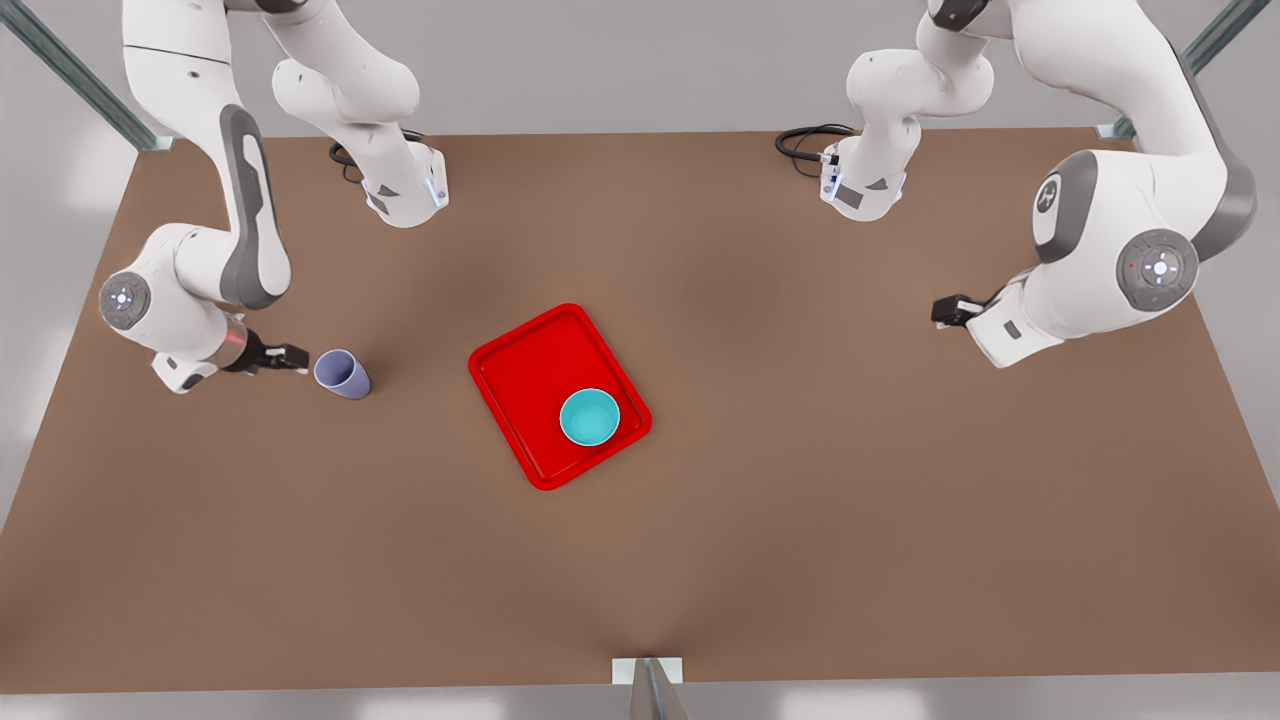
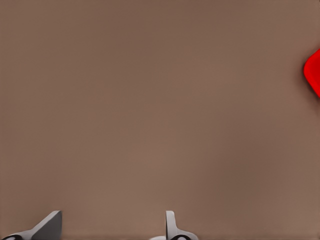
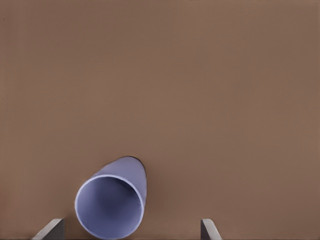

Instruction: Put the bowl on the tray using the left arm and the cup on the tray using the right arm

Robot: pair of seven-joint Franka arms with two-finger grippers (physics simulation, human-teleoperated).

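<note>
Front view: bowl [image 1: 589, 417] on tray [image 1: 520, 372]; both hands spread; right hand [image 1: 290, 357] beside cup [image 1: 342, 374].

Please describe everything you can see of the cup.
The cup is a pale lavender tapered tumbler with no handle, smooth and matte like plastic, empty inside. It stands upright on the table, apart from the tray, on the front view's left. The right gripper is beside it, open, not touching it.
</note>
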